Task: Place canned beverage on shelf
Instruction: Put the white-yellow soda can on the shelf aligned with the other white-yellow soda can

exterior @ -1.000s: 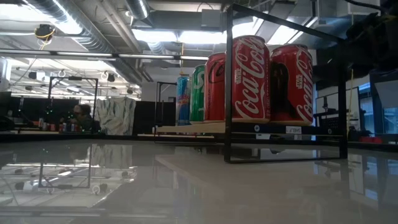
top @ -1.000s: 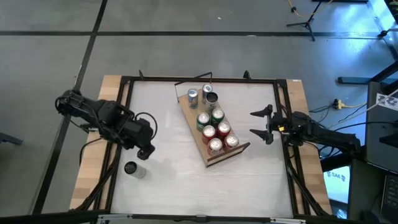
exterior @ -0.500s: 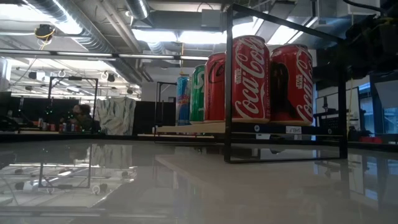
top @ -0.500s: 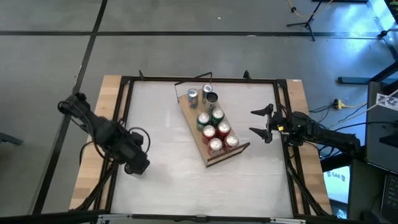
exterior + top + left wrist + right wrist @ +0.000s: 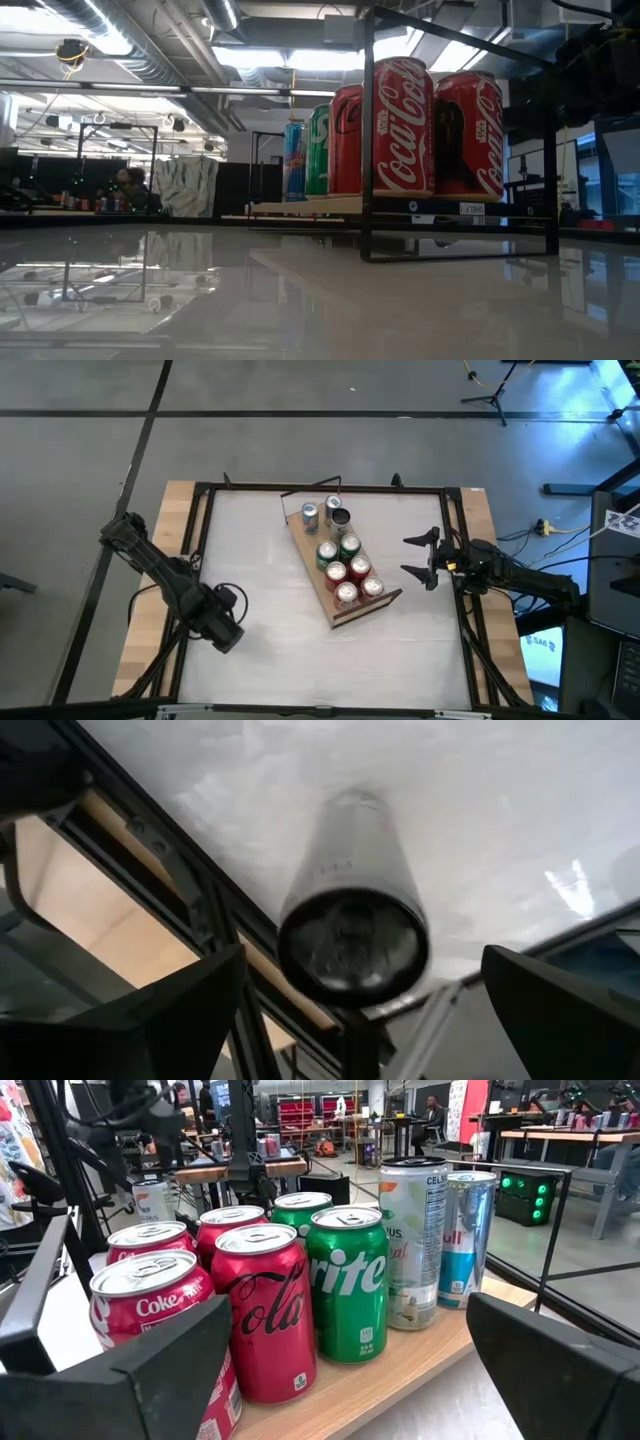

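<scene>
Canned beverage (image 5: pixel 352 920) standing at the tabletop's (image 5: pixel 270 580) left edge, toward the near-left corner, hidden in the high view beneath the left gripper (image 5: pixel 224 633). Seen end-on in the left wrist view: a silvery body, dark lid, just inside the black frame rail (image 5: pixel 190 900) bordering the tabletop. Left gripper hovering directly over it, fingers (image 5: pixel 170 1020) spread wide on either side, not touching; probably lined up this way for a straight descent and a grip around the can's body. Not yet grasped, by the look of it.

Shelf (image 5: pixel 310 565) lying diagonally across the tabletop's middle, far end toward the far edge, dark-rimmed end toward the right. Already carrying red cans (image 5: pixel 345 594), green cans (image 5: pixel 348 545) and three slim cans (image 5: pixel 309 514) at the far end, packed in two rows, likely to leave room for more. Some bare board remaining along the left side.

Right gripper (image 5: pixel 418 558) parked near the right edge, just beside the shelf's rimmed end, fingers (image 5: pixel 560 1370) spread, holding nothing, pointed at the cans; seemingly waiting clear of the left arm's route.
</scene>
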Controlling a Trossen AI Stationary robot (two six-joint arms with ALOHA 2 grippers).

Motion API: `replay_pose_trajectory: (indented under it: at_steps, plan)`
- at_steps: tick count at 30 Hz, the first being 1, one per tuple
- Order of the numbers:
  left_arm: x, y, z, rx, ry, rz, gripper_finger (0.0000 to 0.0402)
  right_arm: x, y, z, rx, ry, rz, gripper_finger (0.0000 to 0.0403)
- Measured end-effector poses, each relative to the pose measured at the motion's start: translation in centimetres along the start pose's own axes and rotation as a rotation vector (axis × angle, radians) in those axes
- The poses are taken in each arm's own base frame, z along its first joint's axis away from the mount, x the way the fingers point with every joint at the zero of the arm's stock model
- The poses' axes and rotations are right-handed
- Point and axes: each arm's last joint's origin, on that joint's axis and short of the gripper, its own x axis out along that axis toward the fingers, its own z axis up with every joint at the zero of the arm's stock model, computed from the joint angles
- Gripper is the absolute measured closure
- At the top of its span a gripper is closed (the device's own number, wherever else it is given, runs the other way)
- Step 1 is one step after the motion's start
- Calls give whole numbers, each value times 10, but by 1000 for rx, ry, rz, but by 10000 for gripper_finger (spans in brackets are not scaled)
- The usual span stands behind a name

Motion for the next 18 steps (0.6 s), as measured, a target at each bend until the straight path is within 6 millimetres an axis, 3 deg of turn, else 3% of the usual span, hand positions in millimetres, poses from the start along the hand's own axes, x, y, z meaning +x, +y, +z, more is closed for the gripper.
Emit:
replay_pose_trajectory:
  at_steps: [7,18]
  plan:
    - [24,3,3,3,18,52,9,0,0,0,-1,0,0,4]
    - [43,-3,6,42,5,-4,9,0,0,0,-1,0,0,4]
